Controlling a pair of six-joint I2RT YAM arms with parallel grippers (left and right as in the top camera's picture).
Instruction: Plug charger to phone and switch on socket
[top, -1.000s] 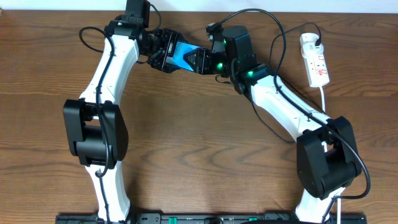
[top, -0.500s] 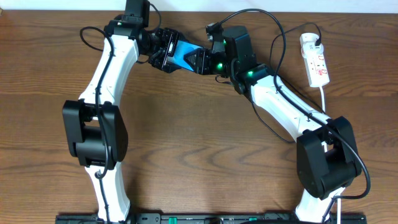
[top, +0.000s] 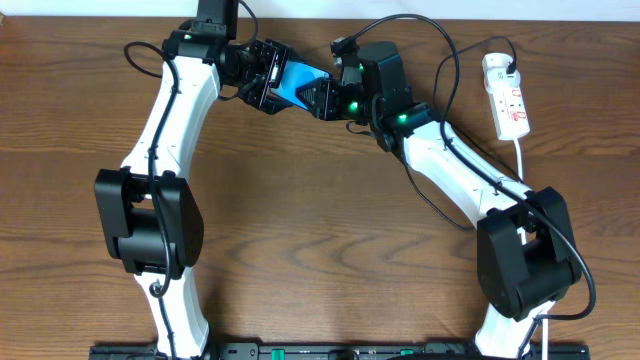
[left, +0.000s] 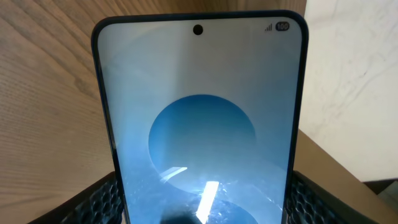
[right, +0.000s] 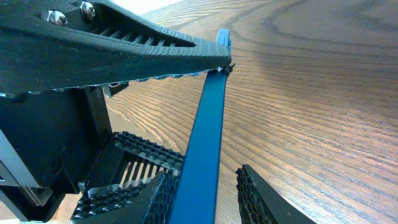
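Seen from above, my left arm reaches across the wooden bench (top: 320, 230) toward its far edge. The left gripper (top: 270, 80) sits at the phone's left end, its jaws pinching the phone (top: 293, 83) by its 2 long edges. On the left wrist camera, ribbed pads (left: 102, 200) press against both sides of the lit blue screen, which shows a large round shape and small status marks along its top edge.

The right gripper (top: 322, 97) sits at the phone's right end. On the right wrist camera the phone appears edge-on as a thin blue strip, with the jaws spread to either side of it. Bare wood shows between the strip and 1 of the fingers (right: 261, 199).

Well to the right of the phone, the white socket (top: 507, 100) lies flat, its thick white cord trailing toward me. The charger (top: 512, 68) curls as a black cable at the socket's far end. I cannot trace it to its tip.
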